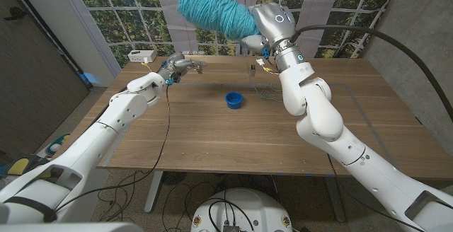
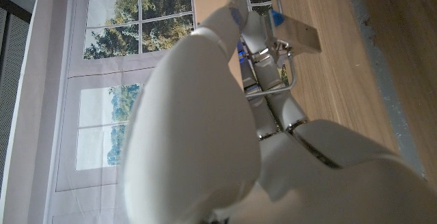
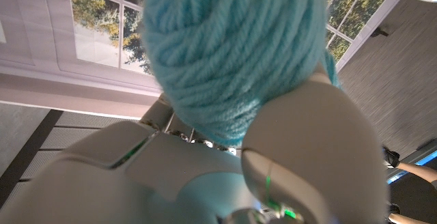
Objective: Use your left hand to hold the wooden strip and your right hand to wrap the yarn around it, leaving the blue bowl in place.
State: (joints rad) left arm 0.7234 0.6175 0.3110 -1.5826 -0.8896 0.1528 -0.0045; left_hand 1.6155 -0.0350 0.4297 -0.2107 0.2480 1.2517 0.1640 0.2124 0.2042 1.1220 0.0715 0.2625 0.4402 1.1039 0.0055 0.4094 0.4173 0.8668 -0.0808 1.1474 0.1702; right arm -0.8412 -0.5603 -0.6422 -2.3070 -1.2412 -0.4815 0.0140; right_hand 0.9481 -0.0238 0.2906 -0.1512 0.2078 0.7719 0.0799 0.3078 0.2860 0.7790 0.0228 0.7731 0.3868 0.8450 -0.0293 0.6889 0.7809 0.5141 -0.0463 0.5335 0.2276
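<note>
Nearest to me, my two white arms enter from the lower corners of the head view and reach out over the wooden table [image 1: 212, 129]. In the middle of the tabletop stands the blue bowl [image 1: 234, 100], upright, apart from both of my hands. Beyond it and to my left, my left hand [image 1: 178, 65] hangs above the far left part of the table with its fingers closed around the wooden strip [image 1: 194, 66], a short pale piece that projects from the fingers toward the table's centre; in the left wrist view the same strip [image 2: 295, 34] shows as a light block pinched at the fingertips of my left hand [image 2: 263, 53], with the wood grain of the table behind it. To my right, my right arm rises steeply toward the table's far edge, and my right hand [image 1: 256, 42] is lifted well above the surface, grasping the yarn [image 1: 214, 9], a large teal skein that stands out against the window backdrop [image 1: 134, 13]. In the right wrist view the yarn [image 3: 235, 46] sits against my right hand [image 3: 198, 132], its strands running in loose parallel loops. A small white box [image 1: 141, 56] rests at the far left corner of the table.
</note>
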